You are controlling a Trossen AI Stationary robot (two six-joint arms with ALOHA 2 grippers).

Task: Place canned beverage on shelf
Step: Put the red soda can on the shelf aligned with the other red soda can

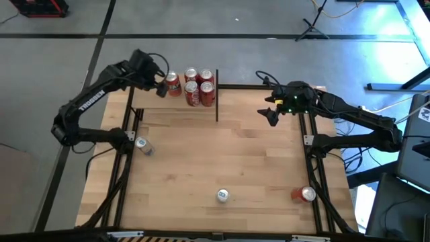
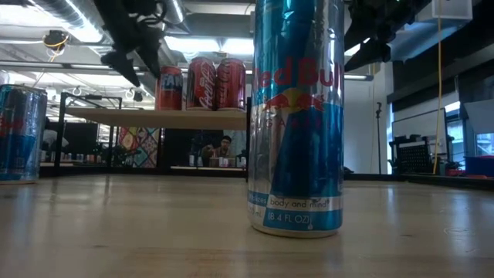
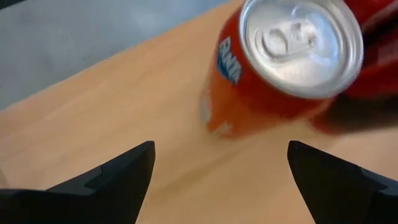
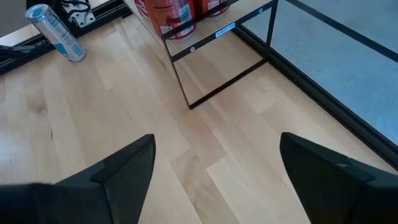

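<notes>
left gripper (image 1: 161, 89) hangs fingers apart just beside the fanta can (image 1: 173, 84) standing on the shelf (image 1: 151, 101), seemingly released; right gripper (image 1: 271, 114) waits agape, well clear.

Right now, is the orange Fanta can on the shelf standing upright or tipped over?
Upright. The Fanta can stands on the shelf with its silver lid facing up; the open left hand is beside it.

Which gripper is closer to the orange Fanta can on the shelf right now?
Left. The left gripper hangs open right beside the orange Fanta can on the shelf. The right gripper hovers open across the table, well clear.
</notes>
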